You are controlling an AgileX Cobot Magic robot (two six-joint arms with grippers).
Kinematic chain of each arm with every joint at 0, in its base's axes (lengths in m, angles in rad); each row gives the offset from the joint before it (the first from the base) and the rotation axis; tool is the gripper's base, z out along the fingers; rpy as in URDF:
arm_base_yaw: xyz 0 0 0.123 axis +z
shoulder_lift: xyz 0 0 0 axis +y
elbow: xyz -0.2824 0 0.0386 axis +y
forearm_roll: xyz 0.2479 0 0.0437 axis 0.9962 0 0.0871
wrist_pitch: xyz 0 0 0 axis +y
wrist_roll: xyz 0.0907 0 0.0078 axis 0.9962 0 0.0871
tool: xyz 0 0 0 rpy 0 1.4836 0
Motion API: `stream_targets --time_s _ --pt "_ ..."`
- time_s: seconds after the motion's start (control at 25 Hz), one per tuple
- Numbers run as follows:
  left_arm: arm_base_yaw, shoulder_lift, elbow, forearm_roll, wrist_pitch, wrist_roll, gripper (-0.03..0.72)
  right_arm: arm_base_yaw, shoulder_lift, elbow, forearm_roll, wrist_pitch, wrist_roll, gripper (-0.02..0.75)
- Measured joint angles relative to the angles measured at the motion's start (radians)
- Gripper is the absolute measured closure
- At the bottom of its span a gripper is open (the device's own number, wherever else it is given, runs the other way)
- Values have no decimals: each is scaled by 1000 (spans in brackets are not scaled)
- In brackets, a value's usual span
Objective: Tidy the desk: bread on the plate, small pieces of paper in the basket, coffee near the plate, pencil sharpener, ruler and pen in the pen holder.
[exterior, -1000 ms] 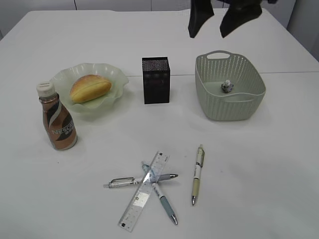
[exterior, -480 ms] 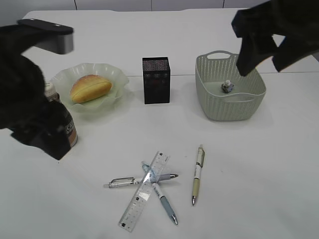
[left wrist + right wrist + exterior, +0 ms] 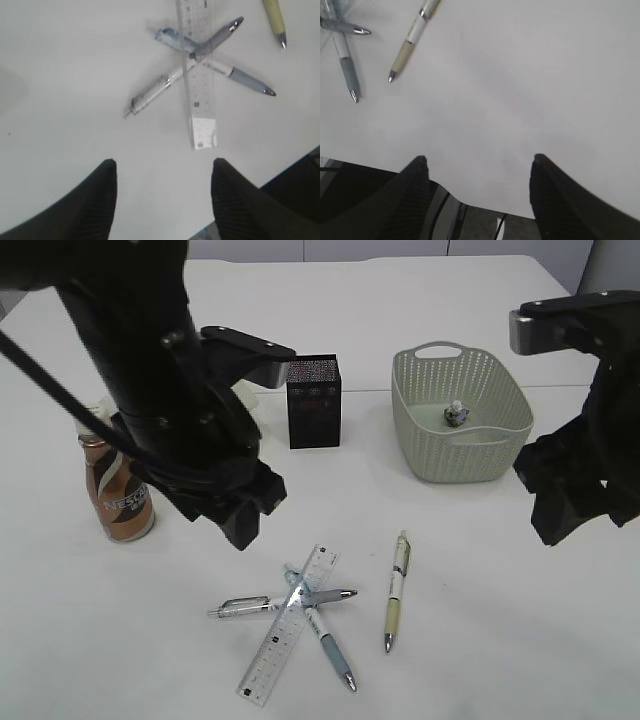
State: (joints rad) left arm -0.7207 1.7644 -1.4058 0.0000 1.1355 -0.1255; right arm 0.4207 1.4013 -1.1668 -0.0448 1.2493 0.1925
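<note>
The clear ruler [image 3: 285, 625] [image 3: 200, 75] lies across two crossed pens [image 3: 322, 635] [image 3: 175, 75] near the desk's front edge. A beige pen [image 3: 395, 590] [image 3: 410, 42] lies just to their right. My left gripper [image 3: 162, 164] hangs open and empty above bare desk, short of the ruler's end. My right gripper [image 3: 479, 158] is open and empty over the desk's front edge. The coffee [image 3: 118, 502] stands at the left. The black mesh pen holder [image 3: 314, 400] stands mid-desk. A paper wad [image 3: 456, 414] lies in the basket [image 3: 430, 455]. My left arm [image 3: 170, 390] hides the bread and the plate. The pencil sharpener is out of view.
My right arm [image 3: 590, 470] hangs low at the right, just beside the basket's near right corner. The white desk [image 3: 480, 640] ends close below my right gripper, with dark floor and cables beyond the edge.
The left arm has swung into view from the left, and the right arm has come down. The left arm now covers the plate and bread. The right arm has moved from above the basket to its right side.
</note>
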Motion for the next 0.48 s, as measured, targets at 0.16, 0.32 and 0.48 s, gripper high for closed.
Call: stream_targets --time_s 0.16,0.32,0.48 --pt "0 79 -45 0 -82 -1 255 0 0 14 0 -60 -14 249" --pt "0 133 -51 0 -135 -2 255 0 0 16 -10 -100 -19 250" --pt "-2 172 -55 0 -174 -2 255 0 0 16 -21 -108 -22 250"
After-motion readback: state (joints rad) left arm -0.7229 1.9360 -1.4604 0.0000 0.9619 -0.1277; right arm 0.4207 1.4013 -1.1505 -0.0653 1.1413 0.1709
